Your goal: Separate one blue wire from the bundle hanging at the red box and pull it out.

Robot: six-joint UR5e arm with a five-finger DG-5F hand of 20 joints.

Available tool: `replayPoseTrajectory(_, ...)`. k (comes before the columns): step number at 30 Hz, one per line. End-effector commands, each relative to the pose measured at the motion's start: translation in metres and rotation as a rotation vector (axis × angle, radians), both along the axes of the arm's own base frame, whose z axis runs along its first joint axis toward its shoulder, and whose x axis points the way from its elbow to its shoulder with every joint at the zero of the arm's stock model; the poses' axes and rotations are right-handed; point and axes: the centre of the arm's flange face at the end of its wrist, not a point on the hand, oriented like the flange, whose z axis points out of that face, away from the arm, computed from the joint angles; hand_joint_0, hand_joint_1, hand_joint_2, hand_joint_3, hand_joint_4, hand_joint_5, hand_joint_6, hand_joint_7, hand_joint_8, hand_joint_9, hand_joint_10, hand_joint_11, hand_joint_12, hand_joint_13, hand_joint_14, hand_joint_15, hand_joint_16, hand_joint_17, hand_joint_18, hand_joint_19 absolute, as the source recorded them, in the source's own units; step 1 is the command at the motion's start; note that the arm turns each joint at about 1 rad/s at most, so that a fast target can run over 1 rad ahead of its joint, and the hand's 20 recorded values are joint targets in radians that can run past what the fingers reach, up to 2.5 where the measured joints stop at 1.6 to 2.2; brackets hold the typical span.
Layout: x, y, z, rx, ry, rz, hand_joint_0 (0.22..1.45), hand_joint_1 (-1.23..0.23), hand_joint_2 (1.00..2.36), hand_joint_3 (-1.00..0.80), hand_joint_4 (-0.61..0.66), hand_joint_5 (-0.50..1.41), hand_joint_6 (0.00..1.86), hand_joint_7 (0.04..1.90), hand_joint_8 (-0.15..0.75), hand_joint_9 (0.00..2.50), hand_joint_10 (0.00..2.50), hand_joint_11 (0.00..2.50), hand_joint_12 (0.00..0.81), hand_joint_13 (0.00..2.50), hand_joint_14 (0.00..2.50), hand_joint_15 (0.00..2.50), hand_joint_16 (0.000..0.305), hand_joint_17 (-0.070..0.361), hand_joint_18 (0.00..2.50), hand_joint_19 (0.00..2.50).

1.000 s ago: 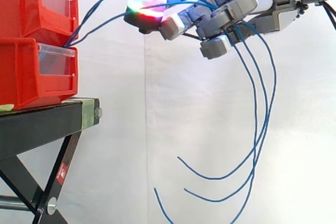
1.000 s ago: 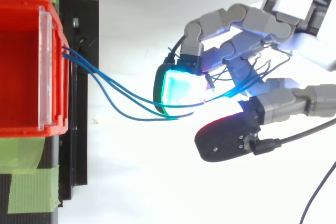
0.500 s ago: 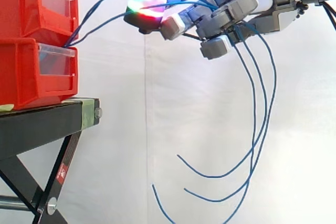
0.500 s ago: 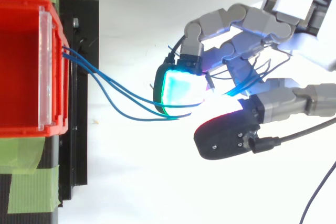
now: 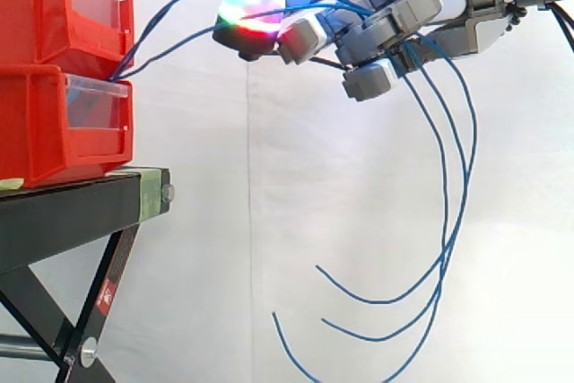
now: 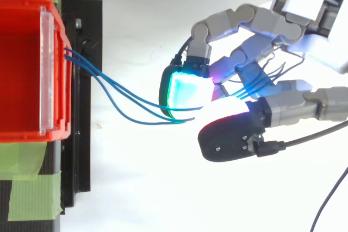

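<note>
Three thin blue wires (image 6: 136, 104) leave the front lip of the stacked red plastic bins (image 5: 54, 123), at the edge of the black metal stand (image 5: 81, 208). They arch to the hand (image 6: 272, 23) and trail loose below it. The hand's fingers are curled round all three together. Judgement: light, limp, slick insulation, so pinch one strand near the bins' front, where they fan apart. White curtain (image 5: 269, 177) behind; free air around.
</note>
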Motion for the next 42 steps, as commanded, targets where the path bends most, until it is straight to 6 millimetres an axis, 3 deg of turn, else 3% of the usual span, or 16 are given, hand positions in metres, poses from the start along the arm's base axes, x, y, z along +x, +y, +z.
replayPoseTrajectory(1, 0.0, -0.0001, 0.0, 0.0, 0.0, -0.001, 0.69, -0.83, 1.02, -0.19, 0.25, -0.24, 0.78, 1.12, 0.337, 0.86, 0.01, 1.59, 0.351, 0.97, 2.23, 1.05, 0.047, 0.106, 0.97, 1.48)
replayPoseTrajectory(22, 0.0, -0.0001, 0.0, 0.0, 0.0, -0.001, 0.73, -0.94, 1.03, -0.2, 0.21, -0.25, 0.77, 1.13, 0.328, 0.73, 0.01, 1.57, 0.352, 0.9, 2.22, 1.07, 0.049, 0.11, 0.91, 1.45)
replayPoseTrajectory(26, 0.0, 0.0001, 0.0, 0.0, 0.0, 0.001, 0.7, -0.9, 1.03, -0.2, 0.21, -0.25, 0.77, 1.13, 0.334, 0.73, 0.01, 1.57, 0.351, 0.91, 2.21, 1.05, 0.048, 0.108, 0.92, 1.46)
replayPoseTrajectory(28, 0.0, 0.0001, 0.0, 0.0, 0.0, 0.001, 0.62, -0.84, 1.02, -0.26, 0.22, -0.24, 0.76, 1.15, 0.339, 0.76, 0.01, 1.56, 0.357, 0.91, 2.28, 1.01, 0.048, 0.108, 0.92, 1.48)
replayPoseTrajectory(33, -0.0002, -0.0003, -0.0001, 0.001, 0.001, -0.002, 0.56, -0.73, 1.01, -0.39, 0.24, -0.23, 0.76, 1.14, 0.354, 0.83, 0.01, 1.55, 0.364, 0.95, 2.32, 0.99, 0.049, 0.111, 0.97, 1.5)
replayPoseTrajectory(42, -0.0005, -0.0002, 0.0007, 0.0, 0.0, -0.001, 0.55, -0.7, 1.01, -0.39, 0.25, -0.22, 0.74, 1.16, 0.363, 0.88, 0.01, 1.53, 0.366, 0.97, 2.32, 0.99, 0.051, 0.114, 0.99, 1.5)
